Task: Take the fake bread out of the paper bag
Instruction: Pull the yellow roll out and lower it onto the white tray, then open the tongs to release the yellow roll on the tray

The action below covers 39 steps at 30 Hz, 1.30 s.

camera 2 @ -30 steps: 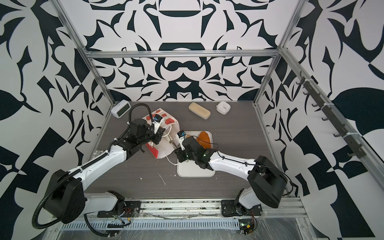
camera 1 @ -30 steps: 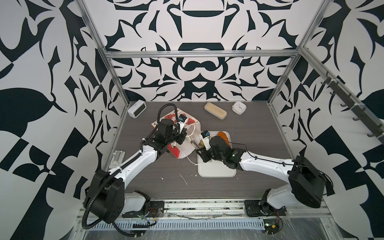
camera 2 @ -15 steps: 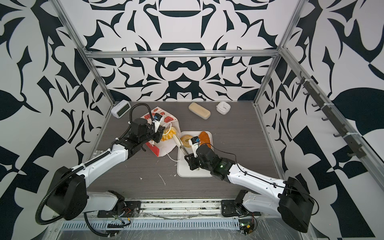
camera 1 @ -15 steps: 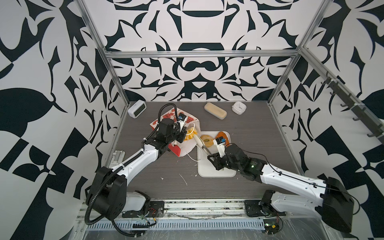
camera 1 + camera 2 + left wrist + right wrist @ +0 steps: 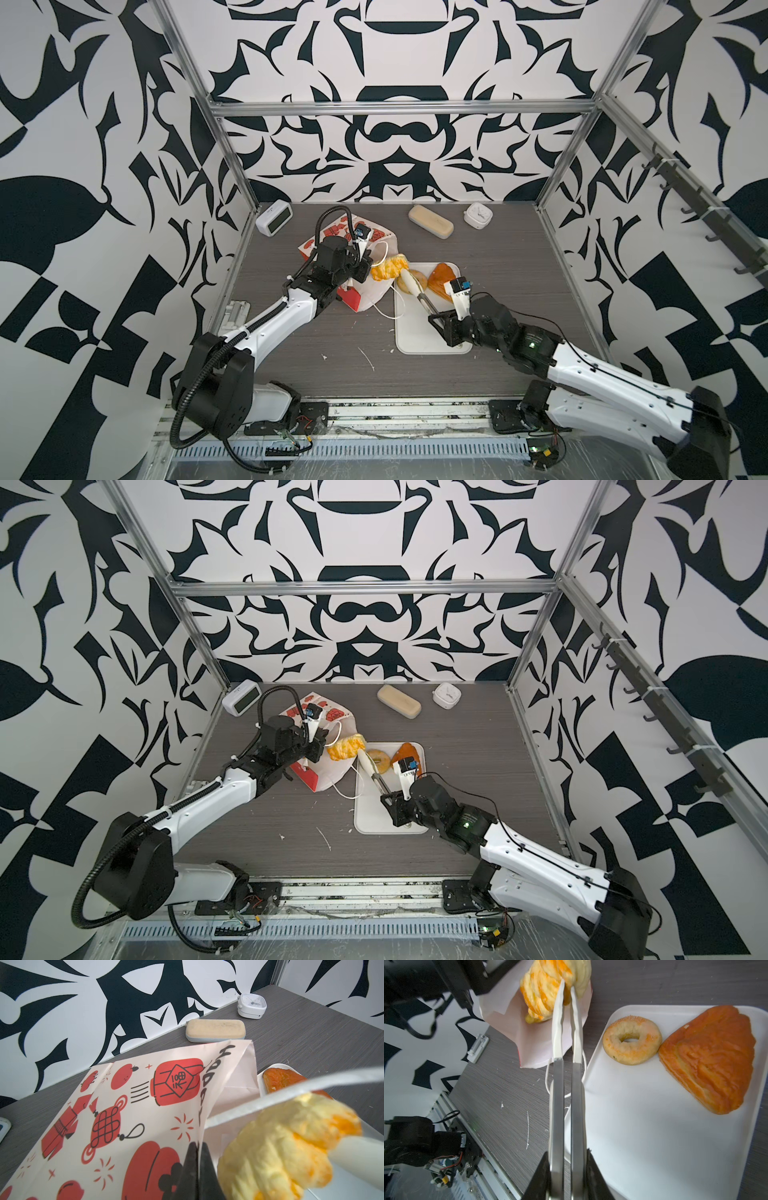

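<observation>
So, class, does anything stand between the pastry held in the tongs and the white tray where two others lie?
Only the ring bagel, on the tray's nearest corner, beside the triangular puff. The striped pastry, pinched by the tongs at the paper bag's mouth, has open air towards the tray's bare part.

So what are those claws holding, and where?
The left gripper pinches the paper bag at its mouth's edge. The right gripper squeezes tongs, whose tips clamp a striped pastry near one end.
</observation>
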{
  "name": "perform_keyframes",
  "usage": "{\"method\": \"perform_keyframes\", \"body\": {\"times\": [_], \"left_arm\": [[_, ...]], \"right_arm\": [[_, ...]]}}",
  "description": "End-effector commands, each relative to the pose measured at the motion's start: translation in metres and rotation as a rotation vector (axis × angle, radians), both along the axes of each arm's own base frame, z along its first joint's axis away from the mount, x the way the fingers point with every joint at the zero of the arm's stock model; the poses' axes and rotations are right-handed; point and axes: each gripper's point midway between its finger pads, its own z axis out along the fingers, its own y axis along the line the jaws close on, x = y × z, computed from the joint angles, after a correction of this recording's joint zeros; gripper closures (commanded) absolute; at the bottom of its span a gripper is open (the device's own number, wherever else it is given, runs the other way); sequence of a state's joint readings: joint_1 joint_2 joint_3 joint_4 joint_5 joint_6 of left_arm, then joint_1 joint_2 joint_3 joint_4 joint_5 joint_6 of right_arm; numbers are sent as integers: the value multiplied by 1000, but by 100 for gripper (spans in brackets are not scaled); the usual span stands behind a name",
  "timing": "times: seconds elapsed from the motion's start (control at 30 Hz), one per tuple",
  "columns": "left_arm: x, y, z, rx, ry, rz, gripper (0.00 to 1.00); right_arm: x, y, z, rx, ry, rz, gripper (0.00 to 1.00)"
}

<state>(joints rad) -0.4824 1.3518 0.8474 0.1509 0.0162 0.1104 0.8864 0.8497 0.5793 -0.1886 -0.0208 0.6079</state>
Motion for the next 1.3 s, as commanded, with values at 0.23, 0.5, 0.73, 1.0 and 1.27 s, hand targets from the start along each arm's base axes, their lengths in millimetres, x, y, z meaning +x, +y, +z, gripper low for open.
{"method": "perform_keyframes", "body": {"times": [0.23,0.5,0.73,1.0,1.27], "left_arm": [[4,4,12,-25,-42,26,100],[3,5,7,-22,-46,26,100],[0,7,7,-23,-55,28,100],[-3,9,3,-24,-58,29,100],[-5,10,2,-25,-60,31,100]], "right_arm": [[-23,-35,15,91,70,-102,82],[-52,-79,3,52,204,-202,83],[-75,-104,-15,-20,358,-275,83],[-86,-108,-34,-50,452,-298,83],[-92,-104,-44,11,523,-317,82]]}}
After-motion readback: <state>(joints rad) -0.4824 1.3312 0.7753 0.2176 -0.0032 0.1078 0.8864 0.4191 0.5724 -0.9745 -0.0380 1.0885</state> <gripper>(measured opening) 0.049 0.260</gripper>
